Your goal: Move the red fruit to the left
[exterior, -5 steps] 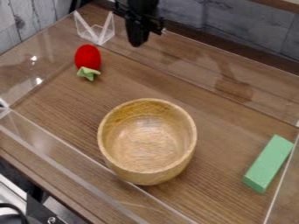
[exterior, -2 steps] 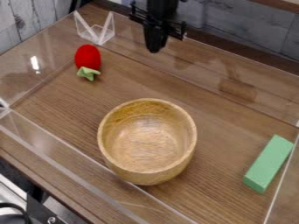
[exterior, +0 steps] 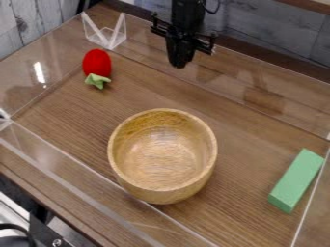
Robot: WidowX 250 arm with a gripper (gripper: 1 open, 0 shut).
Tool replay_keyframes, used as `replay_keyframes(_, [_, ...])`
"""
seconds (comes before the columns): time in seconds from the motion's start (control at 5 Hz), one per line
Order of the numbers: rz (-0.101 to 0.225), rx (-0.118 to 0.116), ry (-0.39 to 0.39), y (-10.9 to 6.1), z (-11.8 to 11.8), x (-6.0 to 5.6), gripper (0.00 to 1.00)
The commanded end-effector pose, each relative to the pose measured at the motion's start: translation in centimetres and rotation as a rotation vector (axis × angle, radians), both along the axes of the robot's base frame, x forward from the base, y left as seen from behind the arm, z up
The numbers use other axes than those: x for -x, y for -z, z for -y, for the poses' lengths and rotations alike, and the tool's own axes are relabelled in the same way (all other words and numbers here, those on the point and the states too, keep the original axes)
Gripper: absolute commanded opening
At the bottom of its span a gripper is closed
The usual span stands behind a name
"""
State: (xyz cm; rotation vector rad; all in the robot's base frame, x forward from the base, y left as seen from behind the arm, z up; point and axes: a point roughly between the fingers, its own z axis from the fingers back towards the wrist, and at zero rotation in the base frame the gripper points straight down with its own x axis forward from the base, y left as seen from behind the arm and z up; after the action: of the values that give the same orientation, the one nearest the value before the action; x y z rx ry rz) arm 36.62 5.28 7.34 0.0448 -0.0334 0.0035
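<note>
The red fruit (exterior: 96,64) lies on the wooden worktop (exterior: 245,125) at the far left, its green leafy end turned toward the near side, close to the clear wall (exterior: 33,82) that borders the surface. The black gripper (exterior: 183,60) hangs upright over the far middle of the worktop, well apart from the fruit and to its right, pointing down with nothing visible in it; the jaws blur into one dark shape, so whether they are released or clenched cannot be told. A round wooden bowl (exterior: 162,154) sits near the centre, and a light-green block (exterior: 296,180) rests at the right edge
</note>
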Motion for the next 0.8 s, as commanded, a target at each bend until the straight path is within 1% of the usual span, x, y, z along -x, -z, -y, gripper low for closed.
replay_keyframes(0.0, [0.057, 0.011, -0.020, -1.9, 0.2, -0.6, 1.00])
replay_keyframes(0.2, [0.049, 0.019, -0.021, -2.9, -2.6, -0.4, 1.00])
replay_keyframes(0.4, [0.063, 0.012, -0.042, -4.2, -7.6, 0.0, 1.00])
replay_keyframes(0.6, [0.060, 0.004, -0.097, -4.9, -11.6, 0.6, 1.00])
